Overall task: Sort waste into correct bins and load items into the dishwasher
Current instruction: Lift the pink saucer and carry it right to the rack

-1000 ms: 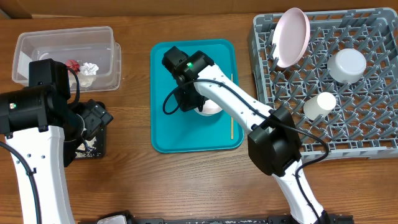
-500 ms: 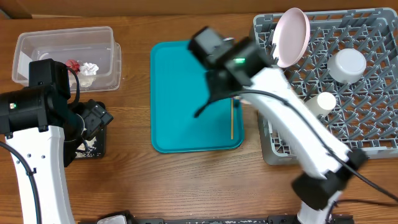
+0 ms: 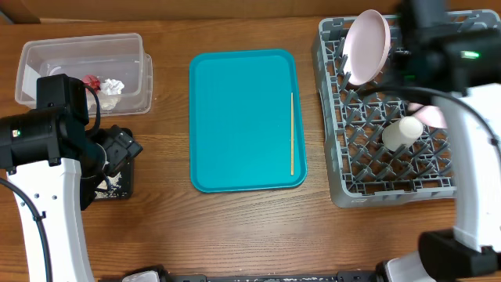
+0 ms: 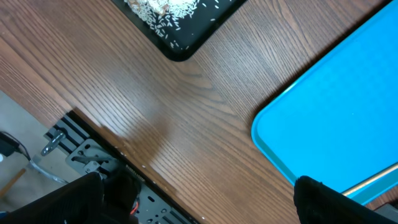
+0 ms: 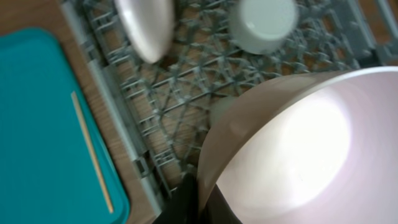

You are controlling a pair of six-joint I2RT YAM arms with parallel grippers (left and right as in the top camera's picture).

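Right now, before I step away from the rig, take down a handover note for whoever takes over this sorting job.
Left end effector: open, empty, by the black tray, which holds rice crumbs.
Right end effector: shut on the rim of the pink bowl, above the dish rack.
Done: red wrapper and white napkin in the clear tub; plate, grey-blue bowl and white cup in the rack.
Left: set the pink bowl in the rack, then load the wooden stick lying on the teal tray.
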